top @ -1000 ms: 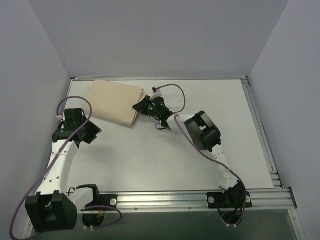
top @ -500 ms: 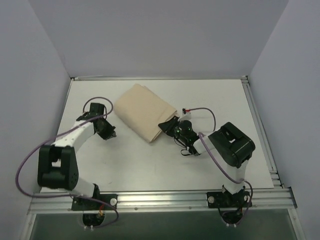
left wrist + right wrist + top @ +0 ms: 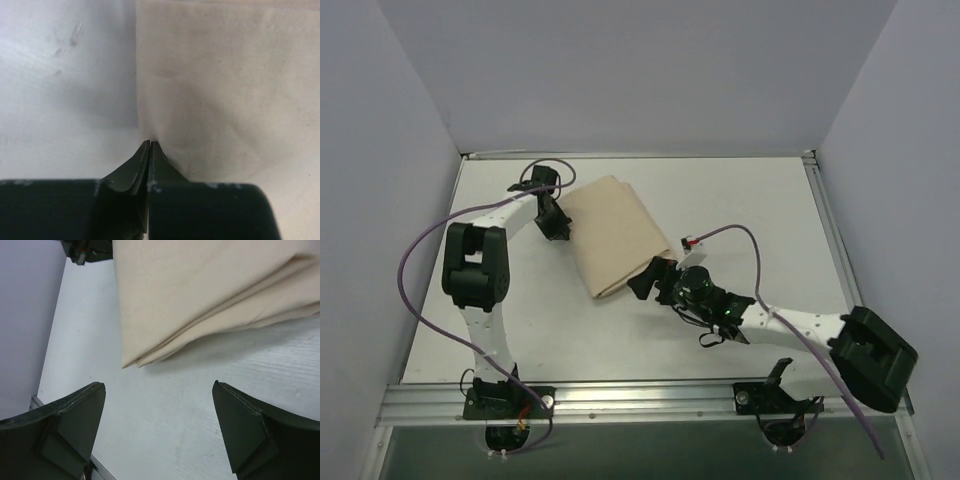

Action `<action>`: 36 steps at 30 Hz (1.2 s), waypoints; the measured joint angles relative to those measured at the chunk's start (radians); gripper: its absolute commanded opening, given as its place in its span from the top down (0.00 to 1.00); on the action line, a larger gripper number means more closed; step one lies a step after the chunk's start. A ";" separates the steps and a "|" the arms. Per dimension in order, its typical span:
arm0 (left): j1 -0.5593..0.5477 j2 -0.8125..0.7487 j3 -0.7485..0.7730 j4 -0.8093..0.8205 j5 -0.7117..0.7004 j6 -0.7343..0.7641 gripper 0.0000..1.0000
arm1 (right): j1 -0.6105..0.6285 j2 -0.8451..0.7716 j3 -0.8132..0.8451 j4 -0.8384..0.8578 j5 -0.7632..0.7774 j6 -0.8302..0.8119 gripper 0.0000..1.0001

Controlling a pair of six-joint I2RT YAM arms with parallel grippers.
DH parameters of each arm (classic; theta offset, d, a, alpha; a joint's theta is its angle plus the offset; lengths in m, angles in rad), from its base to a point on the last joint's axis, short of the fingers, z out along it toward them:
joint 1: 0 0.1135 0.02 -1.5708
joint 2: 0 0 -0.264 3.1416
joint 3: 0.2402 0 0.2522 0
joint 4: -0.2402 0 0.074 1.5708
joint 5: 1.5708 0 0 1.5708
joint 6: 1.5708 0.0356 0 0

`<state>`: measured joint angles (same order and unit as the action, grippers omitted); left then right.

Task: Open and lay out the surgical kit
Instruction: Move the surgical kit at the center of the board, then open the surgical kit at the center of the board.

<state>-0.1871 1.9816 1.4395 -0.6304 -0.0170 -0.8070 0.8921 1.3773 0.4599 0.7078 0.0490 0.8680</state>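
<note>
The cloth wrap (image 3: 615,232) lies folded shut on the white table (image 3: 570,330), a little left of the middle. It is a long beige packet set on a slant, one short end toward the far wall and the other toward the near right. Its stacked layers show along the near edge. Whatever it holds is hidden inside.

Around it the table is boxed by pale walls (image 3: 640,80) on the left, right and far sides, with a metal rail (image 3: 650,395) along the near edge. Purple cables (image 3: 415,260) loop off both arms.

The left gripper (image 3: 151,145) sits at the far left edge of the wrap. Its fingers are pressed together and their tips touch the cloth's edge. I cannot tell whether any fabric is caught between them. That arm rises from the near left, bends at a dark elbow and reaches far across.

The right gripper (image 3: 157,387) is just beside the near right corner, spread wide, with only bare table between its fingers. Its arm stretches low and leftward from the near right.
</note>
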 measured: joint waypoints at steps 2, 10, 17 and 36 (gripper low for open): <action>-0.002 0.054 0.079 -0.025 -0.005 0.031 0.98 | -0.007 -0.150 0.023 -0.127 0.066 -0.037 0.11; -0.051 0.259 0.386 -0.073 0.026 0.124 0.98 | -0.280 -0.289 0.216 -0.346 0.152 -0.201 0.21; -0.143 0.300 0.460 -0.079 0.037 0.139 0.97 | -0.525 0.063 0.365 -0.391 -0.059 -0.272 0.29; -0.269 -0.274 0.011 0.015 -0.071 0.183 0.39 | -0.533 0.220 0.348 -0.298 -0.381 -0.285 0.41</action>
<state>-0.4564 1.7073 1.4509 -0.6155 -0.0875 -0.6235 0.3588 1.5978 0.8078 0.4095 -0.3321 0.5827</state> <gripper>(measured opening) 0.602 0.590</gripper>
